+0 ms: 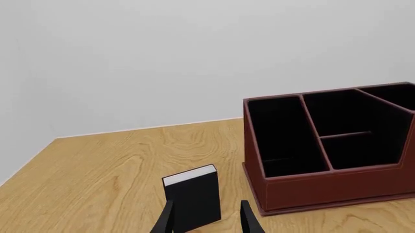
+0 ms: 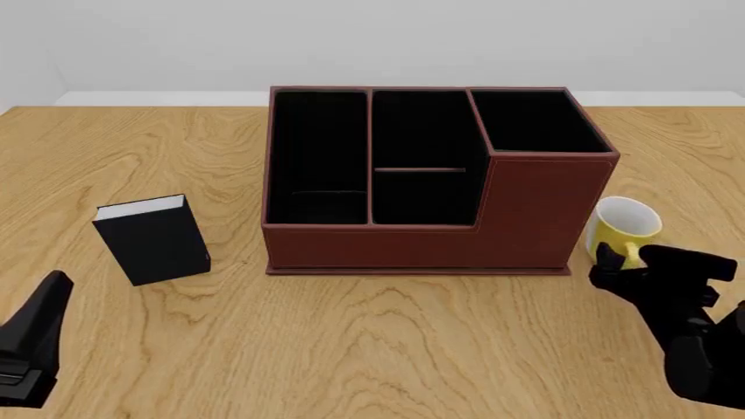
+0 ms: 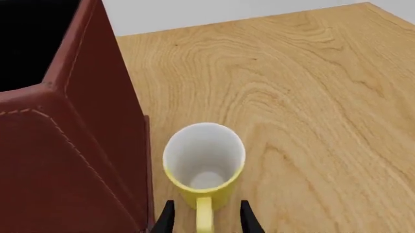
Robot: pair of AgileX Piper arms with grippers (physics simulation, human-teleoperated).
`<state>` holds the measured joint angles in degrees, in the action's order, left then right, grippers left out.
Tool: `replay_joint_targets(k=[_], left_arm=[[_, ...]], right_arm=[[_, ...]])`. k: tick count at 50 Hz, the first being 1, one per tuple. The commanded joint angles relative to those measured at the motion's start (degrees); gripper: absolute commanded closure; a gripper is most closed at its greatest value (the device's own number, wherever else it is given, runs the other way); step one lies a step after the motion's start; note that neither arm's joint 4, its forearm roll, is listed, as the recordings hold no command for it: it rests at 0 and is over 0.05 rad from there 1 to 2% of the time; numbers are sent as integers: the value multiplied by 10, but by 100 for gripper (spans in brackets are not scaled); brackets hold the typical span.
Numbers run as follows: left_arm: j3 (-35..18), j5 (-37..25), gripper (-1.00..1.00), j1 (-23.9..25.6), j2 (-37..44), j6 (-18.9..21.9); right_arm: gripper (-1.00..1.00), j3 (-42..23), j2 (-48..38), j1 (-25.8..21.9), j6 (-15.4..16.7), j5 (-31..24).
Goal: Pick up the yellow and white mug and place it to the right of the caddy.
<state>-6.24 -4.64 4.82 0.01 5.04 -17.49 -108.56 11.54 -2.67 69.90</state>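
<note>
The yellow and white mug (image 2: 625, 224) stands upright on the table just right of the caddy (image 2: 425, 175), close to its tall corner section. In the right wrist view the mug (image 3: 203, 160) shows its white inside, and its yellow handle (image 3: 204, 217) points back at me. My right gripper (image 3: 206, 221) is open, one finger on each side of the handle without touching it. In the front view that gripper (image 2: 646, 262) sits just in front of the mug. My left gripper (image 2: 51, 301) hangs open at the near left, holding nothing.
A small black book (image 2: 153, 237) with white pages stands left of the caddy, straight ahead of the left gripper (image 1: 206, 224). The caddy (image 1: 327, 145) is a broad obstacle mid-table. The table's far edge meets a pale wall.
</note>
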Motion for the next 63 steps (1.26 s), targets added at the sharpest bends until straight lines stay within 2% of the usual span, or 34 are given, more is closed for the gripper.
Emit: replay_joint_targets(k=[1, 14, 23, 31, 35, 36, 38, 40, 44, 46, 47, 48, 51, 56, 57, 58, 63], left_arm=[[3, 2, -100, 0, 0, 0], [7, 5, -100, 0, 0, 0], [14, 10, -100, 2, 0, -2], [13, 10, -100, 6, 0, -3], [11, 7, -100, 7, 0, -2], [11, 7, -100, 8, 0, -2], [10, 6, -100, 8, 0, -2], [9, 6, -100, 9, 0, -2], [7, 4, -100, 11, 0, -2], [6, 4, -100, 11, 0, -2], [6, 4, -100, 11, 0, -2], [5, 3, -100, 11, 0, -2], [5, 3, -100, 14, 0, -3], [5, 5, -100, 17, 0, -4], [5, 5, -100, 17, 0, -4], [5, 4, -100, 17, 0, -5], [5, 5, -100, 16, 0, -6]], right_arm=[[-100, -2, -8, 0, 0, 0], [-100, 37, 36, -2, 1, 0], [-100, 115, 134, -24, 11, 0], [-100, 173, 224, -40, 38, 0], [-100, 175, 241, -44, 44, 0], [-100, 175, 248, -49, 64, 0], [-100, 175, 252, -49, 56, 0], [-100, 175, 262, -52, 64, -3], [-100, 175, 344, -55, 68, -75], [-100, 175, 444, -60, 70, -165], [-100, 175, 453, -60, 70, -174], [-100, 175, 498, -62, 77, -211], [-100, 175, 551, -76, 77, -259], [-100, 175, 676, -92, 85, -369], [-100, 175, 680, -92, 85, -373], [-100, 175, 725, -106, 90, -411], [-100, 175, 787, -124, 91, -465]])
